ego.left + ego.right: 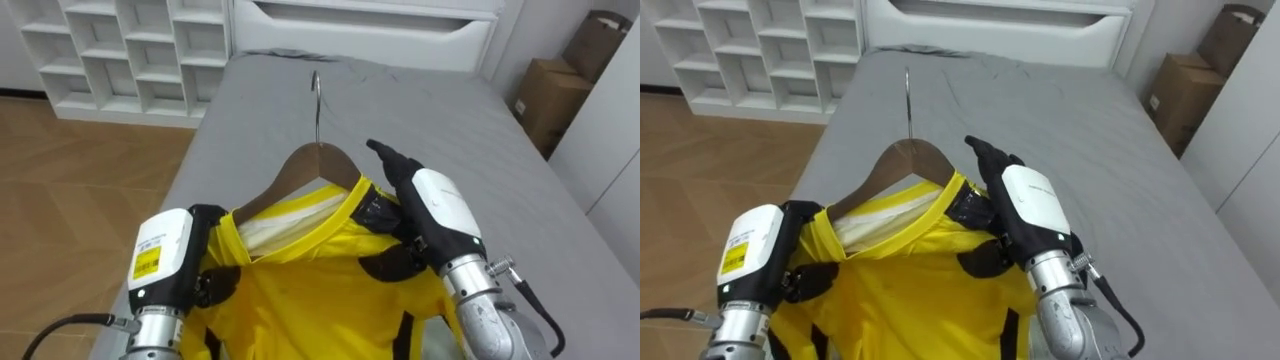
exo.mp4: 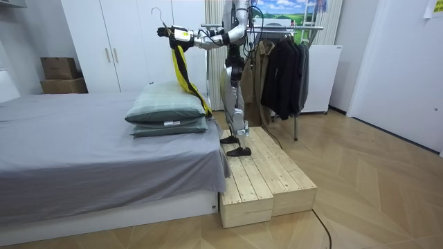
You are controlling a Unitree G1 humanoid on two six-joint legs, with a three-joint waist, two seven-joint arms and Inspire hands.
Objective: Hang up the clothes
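Left eye view: yellow shirt (image 1: pixel 310 290) draped on a wooden hanger (image 1: pixel 300 165), hook at 12 o'clock, held above the grey bed (image 1: pixel 450 110). Left hand (image 1: pixel 170 250), at 8 o'clock, has its dark fingers curled into one shoulder of the shirt. Right hand (image 1: pixel 440 205), at 4 o'clock, is open beside the other shoulder. Room view: the robot stands on a wooden platform (image 2: pixel 270 173), with the clothes rack (image 2: pixel 304 28) behind it. Likely hazard: the only closed grip bears on cloth, so the hanger may slide free during a turn to the rack.
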